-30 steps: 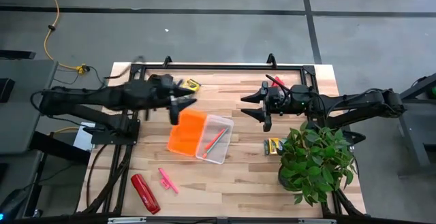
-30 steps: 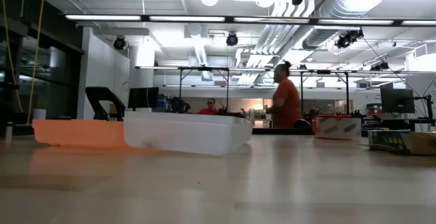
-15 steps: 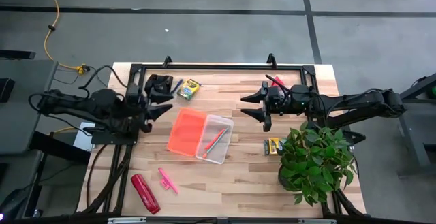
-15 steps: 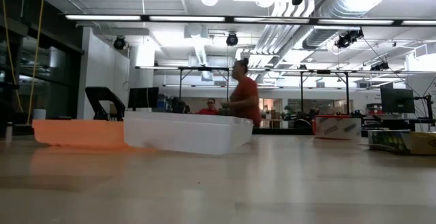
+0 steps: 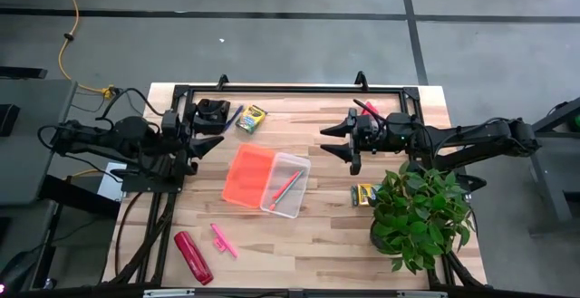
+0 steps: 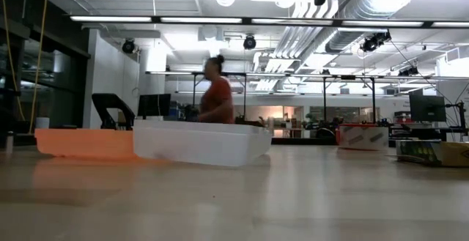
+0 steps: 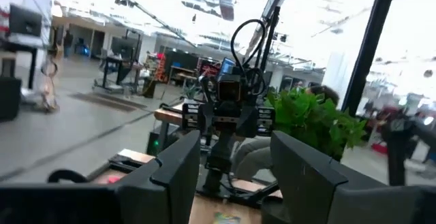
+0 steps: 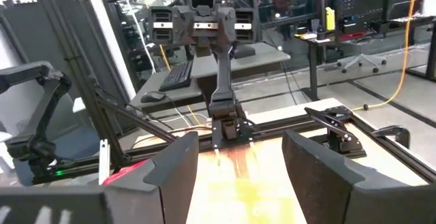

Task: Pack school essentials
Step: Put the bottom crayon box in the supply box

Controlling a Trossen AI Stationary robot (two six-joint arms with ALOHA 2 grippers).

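Observation:
A clear box (image 5: 288, 186) sits mid-table with its orange lid (image 5: 248, 176) lying beside it. Thin pink and green pencils (image 5: 285, 187) lie inside the box. One crayon box (image 5: 251, 117) rests flat near the far edge, with a blue pen (image 5: 234, 115) next to it. The other crayon box (image 5: 363, 194) lies by the plant. A short pink marker (image 5: 222, 238) lies near the front edge. My left gripper (image 5: 208, 144) hovers open at the table's left side, left of the lid. My right gripper (image 5: 326, 143) hovers open, right of and beyond the box.
A potted plant (image 5: 419, 209) stands at the right front corner. A long red glossy object (image 5: 192, 255) lies at the left front. A black frame (image 5: 290, 89) runs along the far edge. Beyond the table, a person (image 6: 215, 99) shows in the low view.
My left gripper has drawn back from above the orange lid toward the table's left edge and now holds there. My right arm has kept still. In the room behind, the person has walked across from right to left.

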